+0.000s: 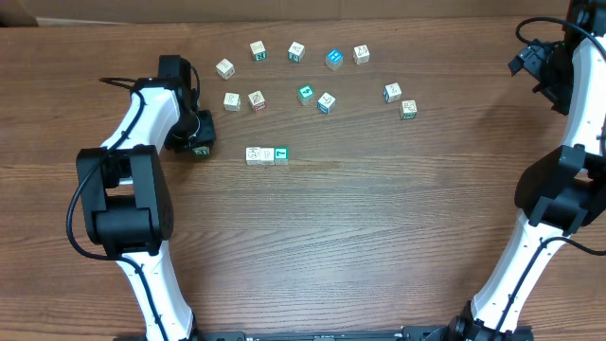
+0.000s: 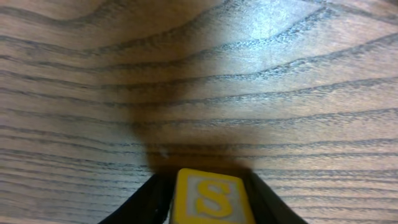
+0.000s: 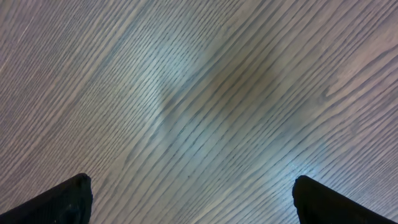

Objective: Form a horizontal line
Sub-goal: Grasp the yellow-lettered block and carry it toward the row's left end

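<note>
Overhead view: wooden table (image 1: 379,246), one arm at each side. The horizontal line (image 1: 267,154) lies a little toward the left arm's side of the table's middle. It is three small letter cubes touching edge to edge, two pale-faced, with a teal-faced one at the end nearer the right arm (image 1: 559,189). The row runs straight across the picture.

Scattered cubes (image 1: 296,51) lie on the far side of the row, none touching it. Five form a loose arc farthest back, four sit between that arc and the row, and two lie off toward the right arm. Faces are white, teal and blue; the letters are too small to read from above.

The left pincer (image 1: 200,144) is down at table level, just off the row's pale end and about level with it. A clear strip of bare wood separates it from the row.

Left wrist view: the S cube (image 2: 210,198), yellow-bordered with a yellow letter S, sits between the two dark fingers. Both fingers lie close against its sides with no gap showing, so the pincer is narrowed onto the cube. Wood grain fills the rest of the frame, with a shadow just ahead of the cube.

Right wrist view: the right pincer (image 3: 189,190) is spread wide, fingertips at the two bottom corners, holding nothing, with only table grain between them. Overhead, the right arm reaches to the far right corner, well apart from every cube.
</note>
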`<state>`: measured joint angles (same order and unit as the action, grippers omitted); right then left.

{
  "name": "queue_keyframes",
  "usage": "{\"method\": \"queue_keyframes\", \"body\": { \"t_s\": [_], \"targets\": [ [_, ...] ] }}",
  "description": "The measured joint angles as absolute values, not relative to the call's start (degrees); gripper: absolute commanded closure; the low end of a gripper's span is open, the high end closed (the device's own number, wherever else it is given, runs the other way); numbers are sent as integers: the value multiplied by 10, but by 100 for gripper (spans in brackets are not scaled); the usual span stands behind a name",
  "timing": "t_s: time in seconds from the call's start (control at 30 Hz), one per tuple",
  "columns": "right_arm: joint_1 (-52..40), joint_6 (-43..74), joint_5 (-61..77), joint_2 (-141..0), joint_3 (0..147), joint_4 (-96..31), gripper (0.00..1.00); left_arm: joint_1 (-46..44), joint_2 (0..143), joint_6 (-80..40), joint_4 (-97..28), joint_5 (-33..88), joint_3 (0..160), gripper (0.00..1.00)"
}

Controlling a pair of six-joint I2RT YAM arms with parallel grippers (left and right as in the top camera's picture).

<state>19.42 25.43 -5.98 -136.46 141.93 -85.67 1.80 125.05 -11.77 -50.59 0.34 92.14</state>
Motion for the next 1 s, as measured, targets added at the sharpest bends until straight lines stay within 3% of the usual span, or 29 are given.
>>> {"method": "queue_keyframes", "body": {
  "t_s": [1.0],
  "targets": [
    [194, 254, -60, -1365, 1419, -857, 0, -42, 1251, -108, -501, -11, 922, 69]
  ]
}}
